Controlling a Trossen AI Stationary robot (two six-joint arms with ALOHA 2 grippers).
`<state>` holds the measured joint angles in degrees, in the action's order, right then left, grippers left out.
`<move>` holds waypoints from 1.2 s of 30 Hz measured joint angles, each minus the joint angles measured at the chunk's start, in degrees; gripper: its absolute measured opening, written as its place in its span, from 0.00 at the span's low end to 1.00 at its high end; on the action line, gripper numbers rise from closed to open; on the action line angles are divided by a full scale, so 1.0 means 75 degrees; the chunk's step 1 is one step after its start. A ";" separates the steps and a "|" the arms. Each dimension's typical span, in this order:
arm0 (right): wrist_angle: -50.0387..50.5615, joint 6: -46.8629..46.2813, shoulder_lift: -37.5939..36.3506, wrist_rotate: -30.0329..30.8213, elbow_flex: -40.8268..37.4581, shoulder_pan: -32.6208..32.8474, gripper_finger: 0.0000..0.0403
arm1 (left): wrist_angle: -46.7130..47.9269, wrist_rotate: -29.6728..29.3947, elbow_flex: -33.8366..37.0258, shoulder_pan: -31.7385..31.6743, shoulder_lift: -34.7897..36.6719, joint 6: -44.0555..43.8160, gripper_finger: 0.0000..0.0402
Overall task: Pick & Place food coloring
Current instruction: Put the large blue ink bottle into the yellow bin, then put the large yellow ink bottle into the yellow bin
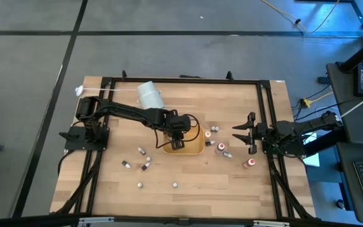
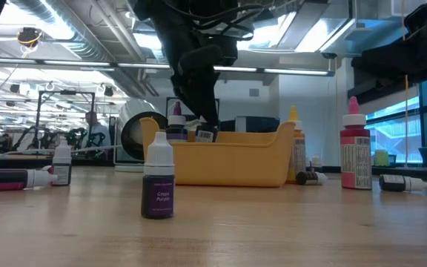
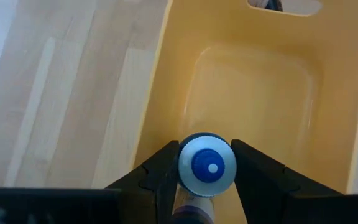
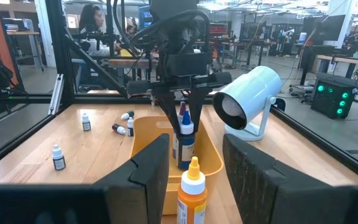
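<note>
- Two arms are working here: my left gripper [image 4: 183, 121] is hanging over the tray [image 1: 194, 149], pinching one blue-capped bottle [image 3: 207, 165] upright between its fingers [image 3: 166, 171], just above the tray floor.
- My right gripper [image 1: 246, 133] is waiting near the table's right side with its fingers apart, holding nothing.
- One orange bottle [image 4: 192, 193] is standing just in front of the right gripper, beside the tray.
- One purple bottle [image 2: 159, 182] is standing upright nearest the low camera.
- One red bottle [image 2: 355, 153] is standing right of the tray.
- Roughly ten more small bottles are lying scattered on the table [image 1: 194, 183]; I cannot count them exactly.
- One white cylinder [image 1: 149, 95] is held up on a stand behind the tray.
</note>
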<state>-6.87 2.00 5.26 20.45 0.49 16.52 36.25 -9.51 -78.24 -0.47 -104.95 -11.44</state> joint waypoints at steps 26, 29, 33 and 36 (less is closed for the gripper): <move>0.0099 0.0001 0.0000 0.0098 0.0006 0.0000 0.38 | 0.1192 -0.0326 -0.0892 -0.0091 0.1112 0.0289 0.50; 0.0099 0.0003 -0.0001 0.0105 0.0006 0.0002 0.38 | 0.1215 -0.0315 -0.0900 0.0064 0.1583 0.0289 0.50; 0.0096 0.0003 -0.0001 0.0122 0.0006 0.0001 0.38 | 0.1331 -0.0032 -0.0899 0.0415 0.1970 0.0289 0.49; 0.0088 0.0003 -0.0003 0.0122 0.0006 0.0001 0.38 | 0.1416 -0.0005 -0.0821 0.0771 0.2103 0.0377 0.49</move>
<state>-6.21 2.02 5.23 21.37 0.54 16.53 46.87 -9.55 -84.40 5.31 -89.18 -8.62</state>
